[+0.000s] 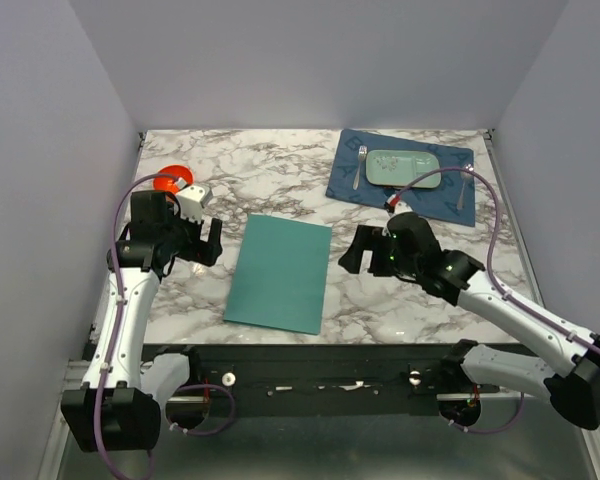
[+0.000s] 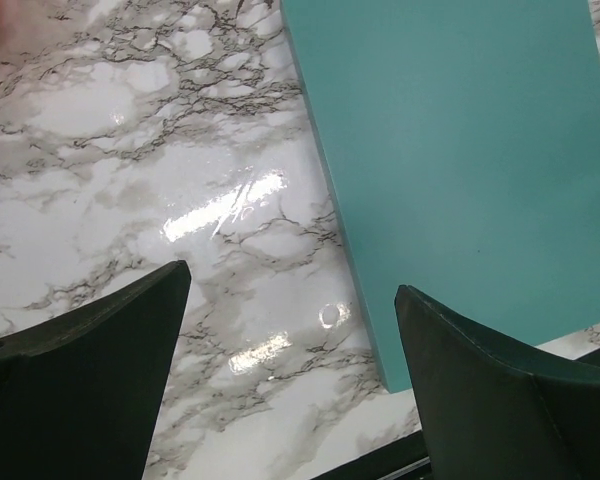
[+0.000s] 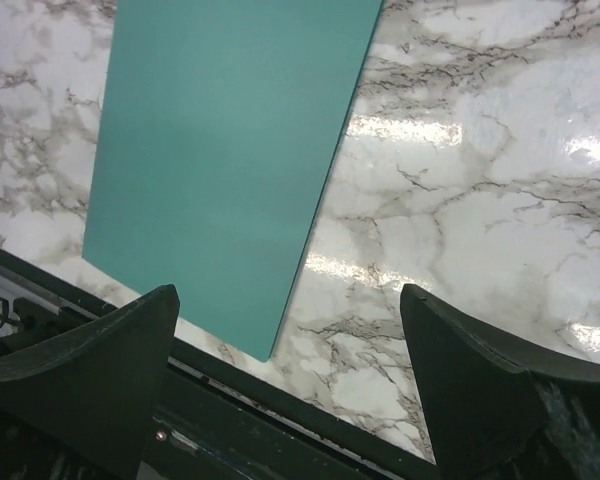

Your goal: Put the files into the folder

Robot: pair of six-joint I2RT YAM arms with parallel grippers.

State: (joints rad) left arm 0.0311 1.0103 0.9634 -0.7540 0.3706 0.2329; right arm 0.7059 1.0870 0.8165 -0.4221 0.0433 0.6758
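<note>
The teal-green folder [image 1: 280, 273] lies closed and flat on the marble table between the two arms. It also shows in the left wrist view [image 2: 460, 160] and the right wrist view [image 3: 220, 150]. No white paper files are in view. My left gripper [image 1: 212, 243] is open and empty, just left of the folder's far left corner; in the left wrist view it [image 2: 290, 345] hovers over bare marble by the folder's edge. My right gripper [image 1: 358, 250] is open and empty, just right of the folder; in the right wrist view it [image 3: 290, 345] hovers by the folder's near right corner.
A dark blue placemat [image 1: 405, 175] at the back right carries a pale green tray [image 1: 403, 167], a fork [image 1: 358, 166] and another utensil [image 1: 464, 188]. An orange-red object [image 1: 170, 180] sits at the back left. The table's near edge [image 3: 280, 410] shows at the bottom of the right wrist view.
</note>
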